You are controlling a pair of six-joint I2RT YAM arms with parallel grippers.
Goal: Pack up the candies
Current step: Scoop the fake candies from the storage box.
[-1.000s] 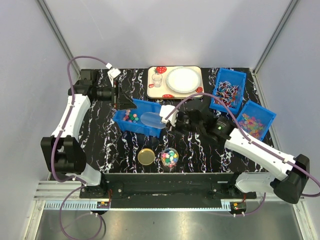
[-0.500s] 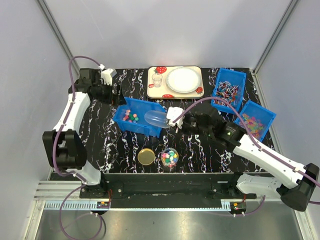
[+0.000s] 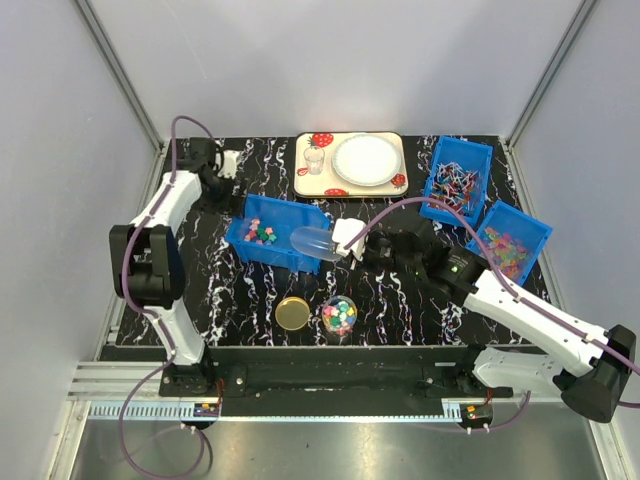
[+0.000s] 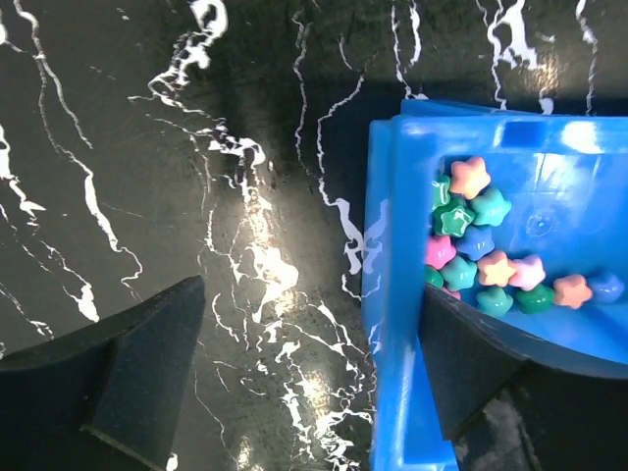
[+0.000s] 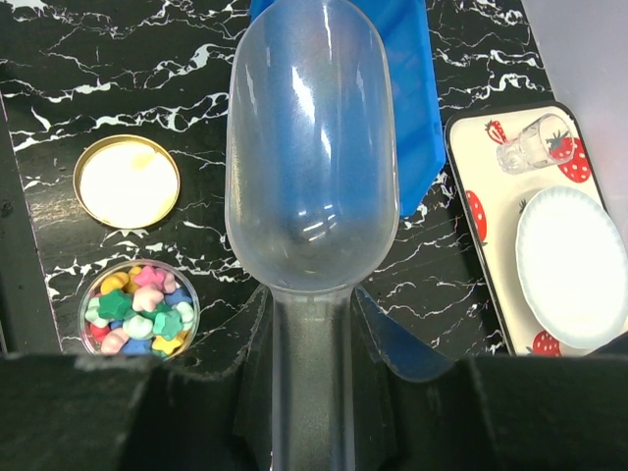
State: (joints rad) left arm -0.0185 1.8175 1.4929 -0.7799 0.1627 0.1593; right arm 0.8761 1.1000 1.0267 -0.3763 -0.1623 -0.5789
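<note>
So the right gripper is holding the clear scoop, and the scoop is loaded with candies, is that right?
Not quite. The right gripper does hold the clear scoop, but the scoop is empty: the right wrist view shows nothing lying in its see-through bowl.

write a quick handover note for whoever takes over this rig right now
Left gripper: jaws open, empty, near the left end of the blue bin.
Right gripper: shut on the clear scoop, which is empty, at the bin's right end.
Candies: a pile in the bin, and some are already in the open jar near the front edge. The gold lid lies beside the jar.
Left to do: scoop more candies into the jar, then probably put the lid on.
</note>
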